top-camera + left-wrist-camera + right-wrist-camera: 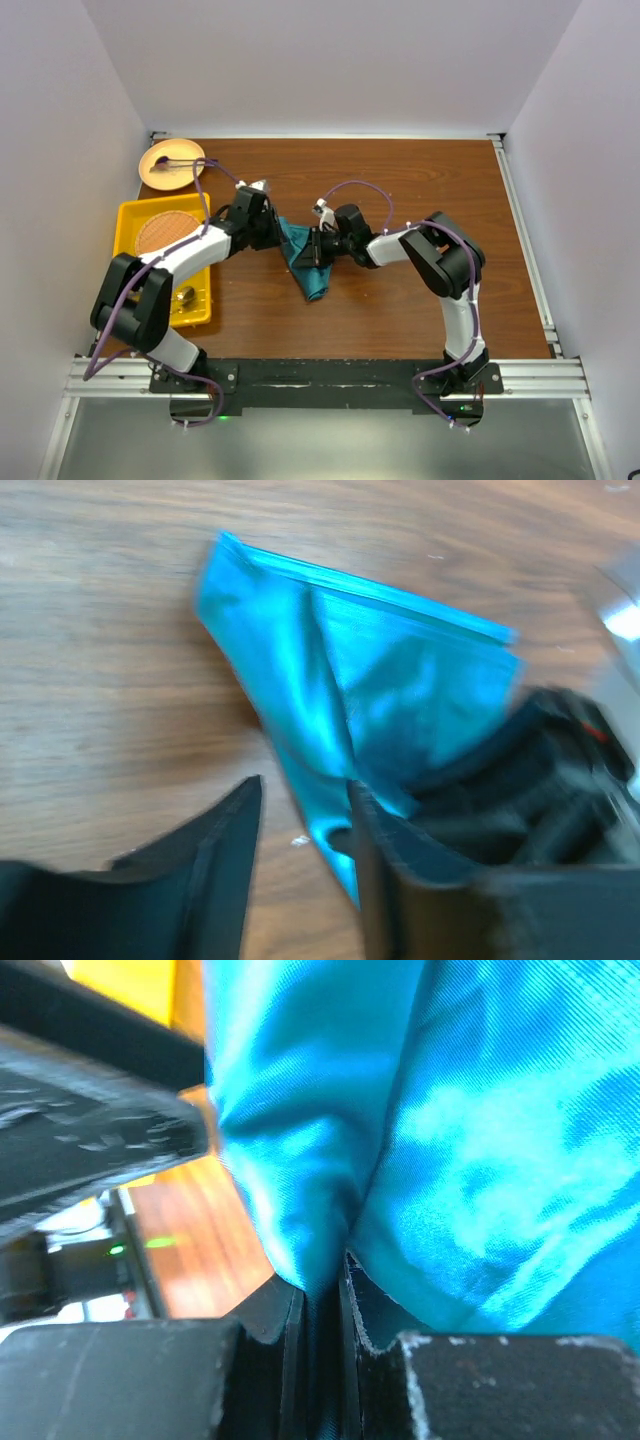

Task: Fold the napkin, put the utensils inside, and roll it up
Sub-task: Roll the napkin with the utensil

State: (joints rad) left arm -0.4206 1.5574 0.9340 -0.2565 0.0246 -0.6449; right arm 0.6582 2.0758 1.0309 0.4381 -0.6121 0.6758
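**A:** Start at the far left. What's there?

**B:** A round tan plate (172,163) sits at the back left corner of the table (420,190), with a thin stick (178,161) with a dark end lying on it. Just in front of the plate is a yellow tray (130,215) holding a round brown mat (168,232).

**A:** And the left end effector (303,805)?

**B:** It reaches out past the tray to the left edge of the napkin (350,680). It is released: its two fingers (225,880) stand apart, with bare wood showing in the gap. The napkin's narrow lower corner runs down along the inner face of the finger on the right of the wrist view. Nothing is pinched between them.

**A:** Where does the napkin lie?

**B:** Near the middle of the table, between the two end effectors. It is a teal cloth gathered into a rough triangle. The broad edge is towards the back and the point trails towards the near side. In the left wrist view most of it lies flat on the wood.

**A:** And on the right?

**B:** The right end effector (320,1295) comes in from the right against the napkin's right side. It is clenched on the cloth, with a fold of teal fabric squeezed in the thin slit between its fingers (262,1322). Above the grip the cloth billows and fills most of that wrist view.
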